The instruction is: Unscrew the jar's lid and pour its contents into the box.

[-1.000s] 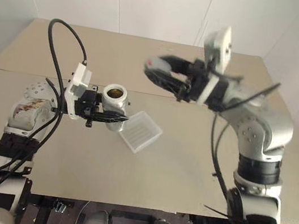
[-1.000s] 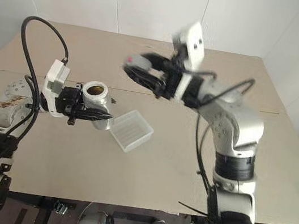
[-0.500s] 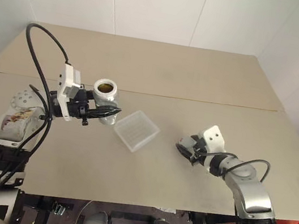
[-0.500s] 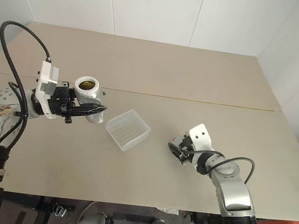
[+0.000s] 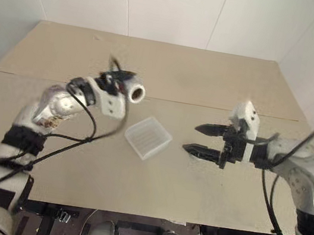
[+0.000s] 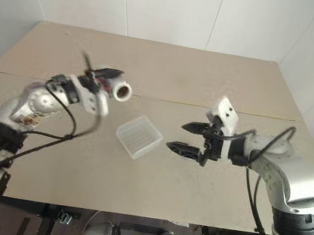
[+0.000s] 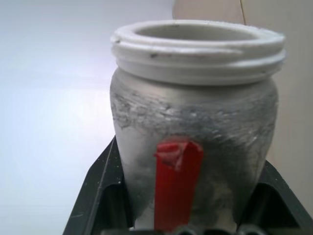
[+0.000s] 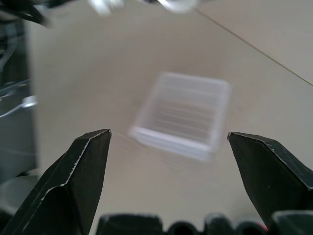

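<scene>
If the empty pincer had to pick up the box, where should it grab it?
Probably by one side wall of the box, coming from above, one finger inside and one outside. It lies flat and open on the table, shallow and likely too wide to span. The open right pincer is nearest its right-hand edge.

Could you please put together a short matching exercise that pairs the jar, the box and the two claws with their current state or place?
Things:
1. jar
2. box
3. right claw
4. left claw

States:
A. open, holding nothing
B. resting flat on the table
C. tipped sideways in the air, lid off
D. shut around the jar

Pairs: 1-C, 2-B, 3-A, 4-D
</scene>
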You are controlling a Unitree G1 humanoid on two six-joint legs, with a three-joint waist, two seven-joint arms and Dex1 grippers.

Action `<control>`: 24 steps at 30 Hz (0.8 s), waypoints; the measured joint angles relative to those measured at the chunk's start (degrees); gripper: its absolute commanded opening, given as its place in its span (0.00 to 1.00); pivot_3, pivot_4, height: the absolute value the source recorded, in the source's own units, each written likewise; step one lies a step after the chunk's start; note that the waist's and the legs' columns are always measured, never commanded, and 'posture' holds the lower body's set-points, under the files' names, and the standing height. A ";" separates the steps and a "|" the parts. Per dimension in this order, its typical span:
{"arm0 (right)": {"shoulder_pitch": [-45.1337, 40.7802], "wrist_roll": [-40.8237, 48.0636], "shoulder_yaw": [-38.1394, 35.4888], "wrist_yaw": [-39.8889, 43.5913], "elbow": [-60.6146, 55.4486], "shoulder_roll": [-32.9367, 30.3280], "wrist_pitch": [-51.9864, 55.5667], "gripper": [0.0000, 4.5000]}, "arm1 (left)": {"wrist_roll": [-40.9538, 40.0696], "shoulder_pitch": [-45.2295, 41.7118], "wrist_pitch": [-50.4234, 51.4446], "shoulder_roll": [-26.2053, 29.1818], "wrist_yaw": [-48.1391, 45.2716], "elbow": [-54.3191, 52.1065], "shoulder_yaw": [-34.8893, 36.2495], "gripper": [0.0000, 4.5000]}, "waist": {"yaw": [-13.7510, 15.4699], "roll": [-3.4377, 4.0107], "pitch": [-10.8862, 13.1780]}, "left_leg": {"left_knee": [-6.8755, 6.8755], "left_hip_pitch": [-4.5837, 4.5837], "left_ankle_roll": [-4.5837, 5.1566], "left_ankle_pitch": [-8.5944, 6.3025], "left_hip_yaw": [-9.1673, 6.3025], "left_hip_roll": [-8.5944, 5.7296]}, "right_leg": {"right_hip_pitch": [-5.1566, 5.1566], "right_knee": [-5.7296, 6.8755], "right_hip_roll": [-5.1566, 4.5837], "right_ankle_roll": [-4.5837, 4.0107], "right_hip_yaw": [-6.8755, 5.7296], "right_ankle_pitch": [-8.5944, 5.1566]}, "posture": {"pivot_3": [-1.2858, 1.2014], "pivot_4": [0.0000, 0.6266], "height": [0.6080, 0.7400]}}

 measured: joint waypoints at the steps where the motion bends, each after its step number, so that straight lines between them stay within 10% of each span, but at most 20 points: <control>1: -1.26 0.17 0.78 0.27 0.04 0.00 0.42 0.99 | 7.57 -2.91 -0.34 0.55 8.40 1.23 -4.03 0.44 | 0.15 0.01 -0.01 | -0.01 -0.03 0.04 -0.02 0.03 -0.02 | -0.01 0.05 -0.02 0.05 0.01 0.03 | 0.52 0.24 1.00; 9: -7.01 2.45 2.60 1.22 1.13 0.55 2.00 0.99 | 39.10 -14.46 16.05 -6.34 44.50 15.64 -27.31 0.44 | 0.55 0.00 0.00 | 0.13 -0.53 0.13 -0.08 0.07 -0.02 | -0.39 0.05 -0.04 0.15 -0.09 0.03 | 0.52 0.24 1.00; 24: -3.87 5.55 1.23 -2.38 -1.15 1.42 1.83 0.99 | 40.42 -14.66 23.52 -6.96 48.49 16.28 -31.33 0.44 | 0.37 0.00 0.00 | 0.22 -0.59 0.09 -0.05 0.08 -0.01 | -0.53 0.24 -0.05 0.15 -0.06 0.03 | 0.52 0.24 1.00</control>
